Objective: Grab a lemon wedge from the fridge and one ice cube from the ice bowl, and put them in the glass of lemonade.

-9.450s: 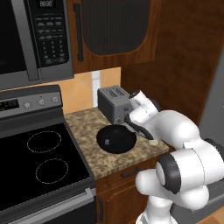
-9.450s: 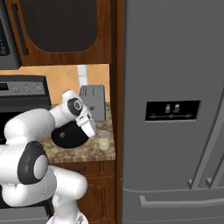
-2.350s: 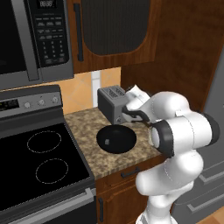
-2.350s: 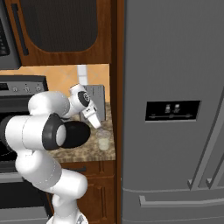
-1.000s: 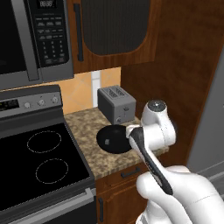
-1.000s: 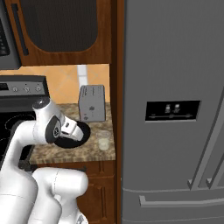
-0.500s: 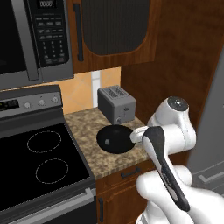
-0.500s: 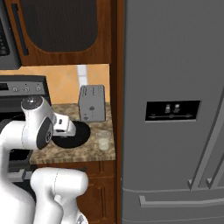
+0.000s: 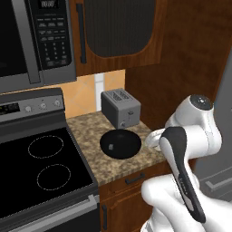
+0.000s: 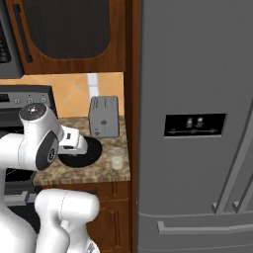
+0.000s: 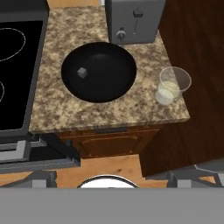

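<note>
The ice bowl (image 11: 98,72), wide and glossy black, sits on the granite counter with one small ice cube (image 11: 81,72) left of its middle. To its right, near the counter's corner, stands the glass of lemonade (image 11: 173,85), also seen as the glass of lemonade (image 10: 117,158). My gripper (image 11: 113,177) hangs well above the counter's front edge, open, with nothing between its widely spread fingertips (image 11: 41,177). The grey fridge (image 10: 197,123) stands to the right with its doors shut. The lemon wedge is hidden.
A grey two-slot toaster (image 10: 104,116) stands behind the bowl against the wall. A black stove (image 9: 45,163) adjoins the counter on the left, under a microwave (image 9: 36,36). A tall wood panel (image 10: 132,99) separates counter and fridge.
My arm has folded back: its upper joint has moved right and up in the left base view, left and up in the right base view. Bowl, glass and toaster have not moved. The gripper stays open.
</note>
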